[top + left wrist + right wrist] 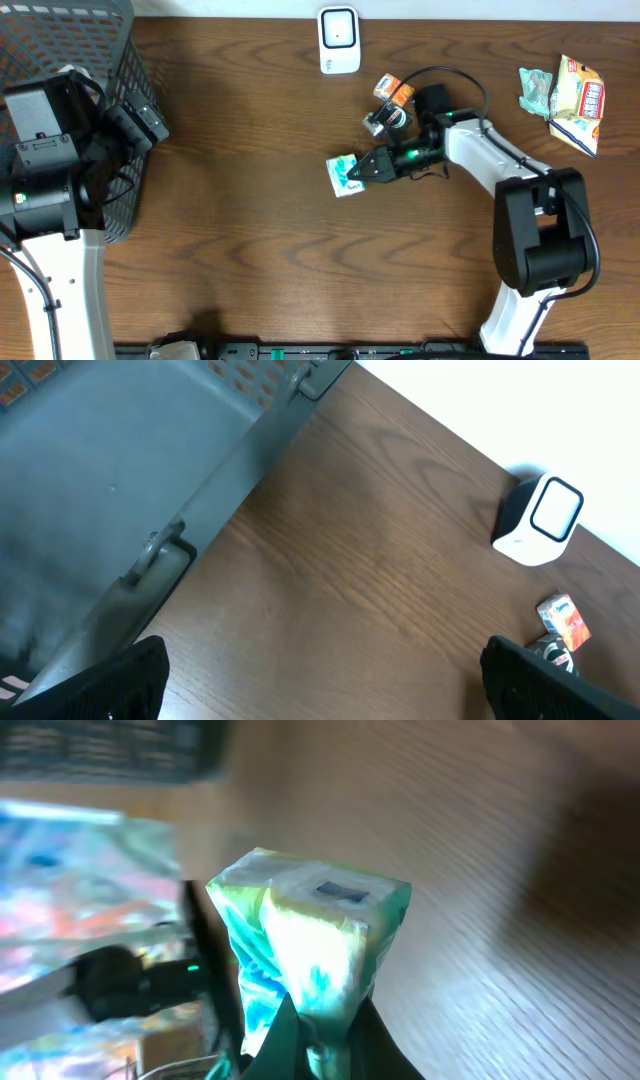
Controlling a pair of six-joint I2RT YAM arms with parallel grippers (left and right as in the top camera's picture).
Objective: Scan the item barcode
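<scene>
A small green-and-white packet, the item, is held up over the table's middle, and my right gripper is shut on its right edge. In the right wrist view the packet stands up from my pinched jaws, a pale label on its top end; no barcode is readable. The white scanner stands at the far edge, also seen from the left wrist as a white box. My left gripper is open over bare wood beside the basket, holding nothing.
A grey mesh basket fills the far left corner, its wall close to my left wrist. An orange packet and a small tin lie behind the right arm. Snack bags sit at the far right.
</scene>
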